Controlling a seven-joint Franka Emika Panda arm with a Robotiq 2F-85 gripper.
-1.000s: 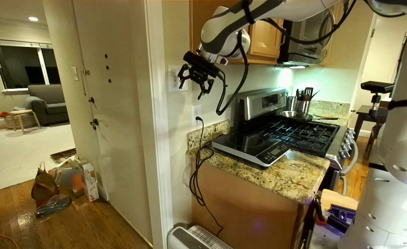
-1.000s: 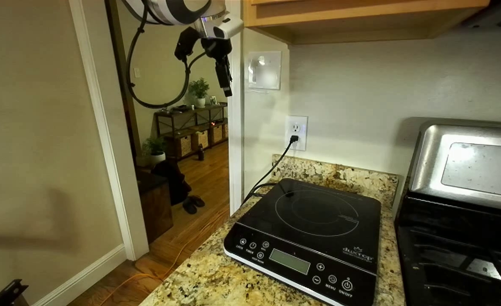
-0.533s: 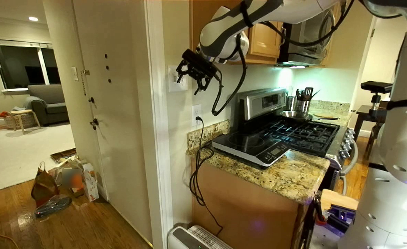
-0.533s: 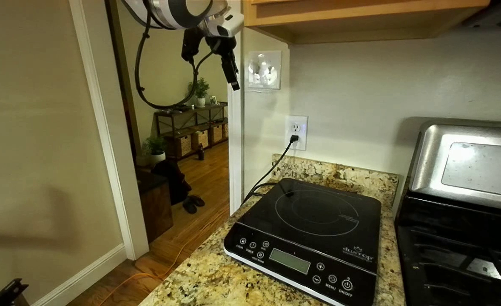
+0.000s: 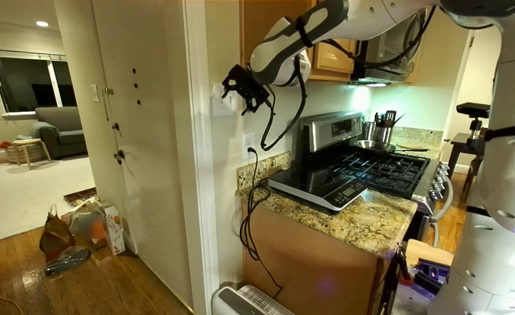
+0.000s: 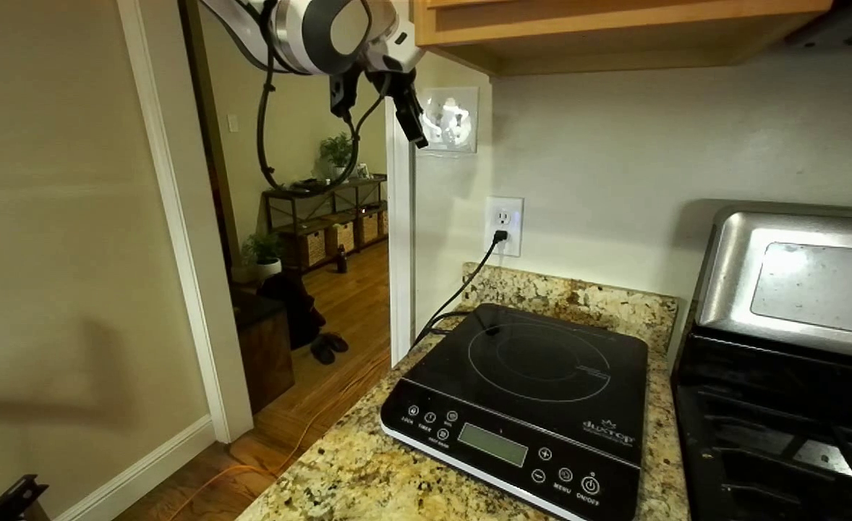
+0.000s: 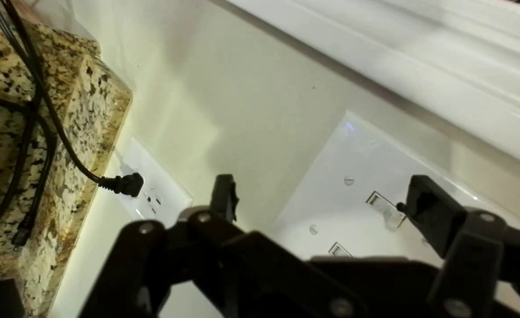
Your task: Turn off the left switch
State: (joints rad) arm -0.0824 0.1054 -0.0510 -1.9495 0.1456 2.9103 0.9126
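The white switch plate (image 5: 217, 105) is on the cream wall beside the door frame; it also shows in an exterior view (image 6: 463, 119) with glare on it. In the wrist view the plate (image 7: 322, 176) carries two toggles. The left switch (image 7: 386, 211) is the toggle nearer the door frame, its lever at the slot end away from the outlet. The other toggle (image 7: 339, 250) is partly hidden by the gripper. My gripper (image 7: 322, 190) is open and empty in front of the plate, also in both exterior views (image 5: 234, 104) (image 6: 420, 142). One fingertip overlaps the left switch's side; I cannot tell whether they touch.
An outlet plate (image 6: 513, 224) with a black cord sits lower right of the switch plate. A wooden cabinet (image 6: 614, 43) overhangs at the right. An induction cooktop (image 6: 534, 362) lies on the granite counter below. The white door frame (image 7: 401, 66) runs close beside the plate.
The gripper has moved closer to the switch plate and tilted its fingers more toward the wall. In an exterior view it has shifted right to the plate's edge. The fingers stay open.
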